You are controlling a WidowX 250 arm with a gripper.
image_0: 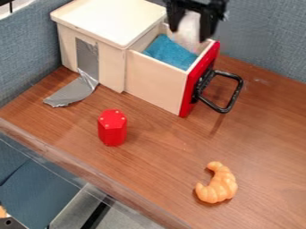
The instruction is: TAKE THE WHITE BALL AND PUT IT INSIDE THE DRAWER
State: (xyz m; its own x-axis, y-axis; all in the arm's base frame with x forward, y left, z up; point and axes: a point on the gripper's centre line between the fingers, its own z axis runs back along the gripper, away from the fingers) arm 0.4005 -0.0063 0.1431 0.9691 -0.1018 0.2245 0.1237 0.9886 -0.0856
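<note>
Fingers (207, 27) of the black two-finger gripper (190, 33) stand on either side of the blurred, rounded white ball (189, 27), apparently releasing it, above the far side of the open pale wooden drawer (156, 82). The drawer's upright walls bound an upward-facing opening, lined with blue cloth (170, 52), between the pale wooden cabinet (101, 20) and the red front panel (190, 91). From that panel, one black loop handle (238, 91) juts over the brown wooden tabletop (263, 129), which extends rightward and forward; blue fabric-covered partitions (263, 36) border its back and left. Counted: one ball, one drawer, one cloth, one red hexagonal block (112, 128) and one orange toy croissant (217, 184), these last two well apart.
</note>
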